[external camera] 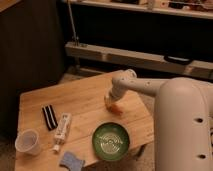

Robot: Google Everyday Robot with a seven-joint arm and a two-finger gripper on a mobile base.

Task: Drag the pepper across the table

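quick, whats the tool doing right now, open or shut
Tool: shut, down at the table top with its tip at the pepper; whether it actually grips the pepper cannot be told.
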